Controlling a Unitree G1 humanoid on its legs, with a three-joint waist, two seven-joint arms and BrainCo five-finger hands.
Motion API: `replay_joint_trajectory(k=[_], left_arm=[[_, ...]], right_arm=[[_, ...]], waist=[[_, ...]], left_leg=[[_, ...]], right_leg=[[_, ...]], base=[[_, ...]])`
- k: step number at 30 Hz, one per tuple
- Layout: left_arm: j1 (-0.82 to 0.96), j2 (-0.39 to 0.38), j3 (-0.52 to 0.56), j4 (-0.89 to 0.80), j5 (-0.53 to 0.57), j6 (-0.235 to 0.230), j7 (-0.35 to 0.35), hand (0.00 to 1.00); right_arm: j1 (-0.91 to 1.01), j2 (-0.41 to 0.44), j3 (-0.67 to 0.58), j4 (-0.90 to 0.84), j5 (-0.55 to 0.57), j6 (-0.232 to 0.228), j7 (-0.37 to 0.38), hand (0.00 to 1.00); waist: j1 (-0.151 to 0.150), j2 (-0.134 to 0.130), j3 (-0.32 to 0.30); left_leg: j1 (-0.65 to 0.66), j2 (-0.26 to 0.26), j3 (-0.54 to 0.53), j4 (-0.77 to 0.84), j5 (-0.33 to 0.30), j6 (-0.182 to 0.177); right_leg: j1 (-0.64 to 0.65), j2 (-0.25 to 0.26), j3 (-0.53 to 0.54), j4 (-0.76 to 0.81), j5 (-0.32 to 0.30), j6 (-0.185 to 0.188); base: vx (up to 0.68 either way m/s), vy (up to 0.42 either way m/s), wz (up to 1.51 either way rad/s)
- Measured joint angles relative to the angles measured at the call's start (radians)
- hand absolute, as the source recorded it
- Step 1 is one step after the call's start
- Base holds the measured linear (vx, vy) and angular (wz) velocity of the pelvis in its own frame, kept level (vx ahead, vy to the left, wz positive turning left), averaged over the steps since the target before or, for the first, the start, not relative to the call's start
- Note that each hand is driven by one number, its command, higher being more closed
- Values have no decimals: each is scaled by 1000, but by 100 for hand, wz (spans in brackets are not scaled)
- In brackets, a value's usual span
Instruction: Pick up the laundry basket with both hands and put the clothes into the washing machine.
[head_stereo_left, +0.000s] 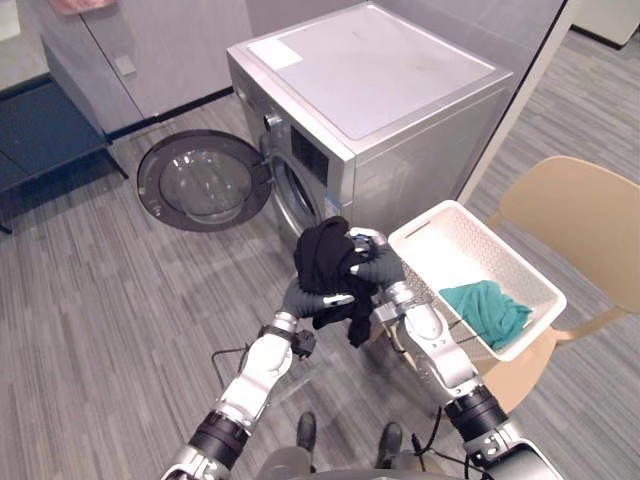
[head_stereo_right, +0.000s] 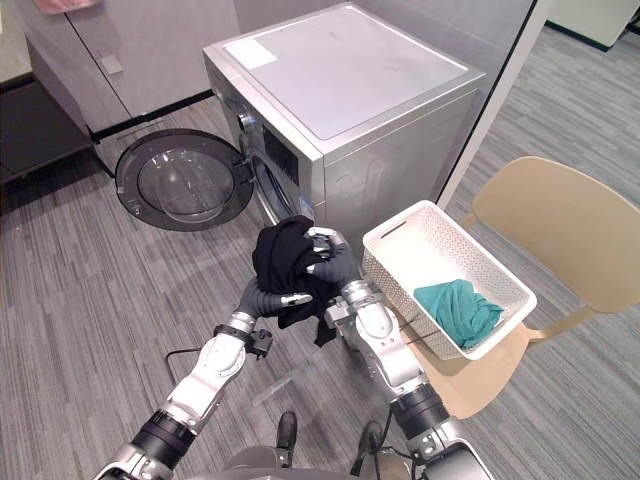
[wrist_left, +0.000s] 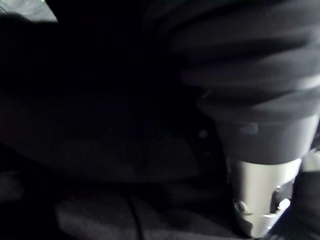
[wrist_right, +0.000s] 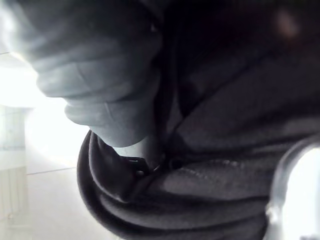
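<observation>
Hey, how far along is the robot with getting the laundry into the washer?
Done: the washing machine has its door open, and the basket sits on the chair beside it. In hand: only the right hand grips a black garment, held up in front of the drum opening, not yet inside. Left: load that garment, then the teal garment lying in the basket.

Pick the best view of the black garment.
Left eye view: the black garment shows whole, gripped by right hand only. Right eye view is similar; wrist views show dark folds up close.
</observation>
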Motion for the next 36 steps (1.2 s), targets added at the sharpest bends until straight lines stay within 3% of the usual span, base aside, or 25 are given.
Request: replay_joint_trajectory(k=[1, 4, 5, 9, 16, 18, 21, 22, 27, 30, 35, 36], left_arm=[[-14, 1, -3, 16, 2, 0, 1, 100], [-47, 15, -13, 35, 13, 2, 10, 100], [-57, 19, -20, 41, 15, 2, 22, 100], [-65, 22, -30, 55, 45, 3, 71, 100], [-60, 26, -30, 59, 47, 4, 86, 100], [-43, 23, -19, 59, 48, 2, 83, 100], [21, -16, 77, 58, 46, 3, 71, 100], [47, -21, 116, 58, 46, 4, 69, 100], [180, -22, 231, 59, 47, 12, 66, 100], [244, -31, 289, 106, 41, 20, 65, 100], [266, -61, 327, 216, -26, 24, 50, 100], [267, -73, 331, 253, -44, 26, 40, 100]], right_arm=[[-2, -1, 6, 0, 24, 0, 1, 100], [-28, -12, 48, 2, 57, 0, 1, 100], [-37, -17, 53, 3, 64, 0, 0, 0], [-59, -44, 89, 3, 101, 0, -2, 0], [-44, -86, 103, -12, 97, -5, -2, 0], [6, -86, 74, -57, 27, -4, -3, 0], [126, -88, -10, -186, -177, -5, -8, 0], [175, -96, -45, -234, -284, -13, -25, 0], [317, -108, -200, -269, -569, -42, -96, 0], [369, -113, -217, -177, -656, -41, -105, 0], [371, -103, -225, 124, -687, -20, -86, 0], [370, -100, -238, 221, -686, -12, -87, 0]], waist=[[1, 0, -7], [1, 1, -8], [1, 0, -8], [2, 2, -19], [1, 0, -22], [3, 0, -22], [0, 0, -22], [-2, 0, -22], [-5, -4, -26], [-2, -7, -28], [1, -1, -20], [-1, -4, -20]], left_leg=[[-2, 0, -3, 0, 2, -2], [-3, 12, -7, 0, 6, -9], [-4, 15, -8, 0, 8, -12], [-3, 26, -15, 0, 11, -16], [-2, 41, -20, 0, 14, -22], [-2, 45, -20, -1, 14, -22], [1, 48, -18, -2, 14, -22], [3, 49, -15, -2, 14, -22], [20, 51, -4, -6, 12, -23], [21, 53, -2, -11, 13, -23], [-41, 49, -24, 6, 8, -24], [-77, 54, 74, 20, -43, 81]], right_leg=[[1, 4, -1, -6, 3, -4], [4, 19, -3, -15, 10, -14], [9, 24, -4, -28, 18, -18], [36, 49, -9, -84, 44, -32], [61, 77, -11, -138, 67, -49], [62, 80, -11, -138, 67, -49], [62, 83, -8, -137, 67, -49], [63, 86, -5, -137, 67, -49], [73, 88, 6, -138, 63, -44], [72, 88, 6, -138, 63, -43], [67, 79, -74, -137, 51, -47], [55, 54, -123, -135, 44, -38]], base=[[0, 0, 0], [0, 0, 0], [0, 0, 0], [0, 0, 0], [0, 0, 0], [0, 0, 0], [12, 17, -2], [12, 26, -6], [-4, 37, -6], [-33, 36, -1], [-72, 24, 47], [-16, 45, 97]])
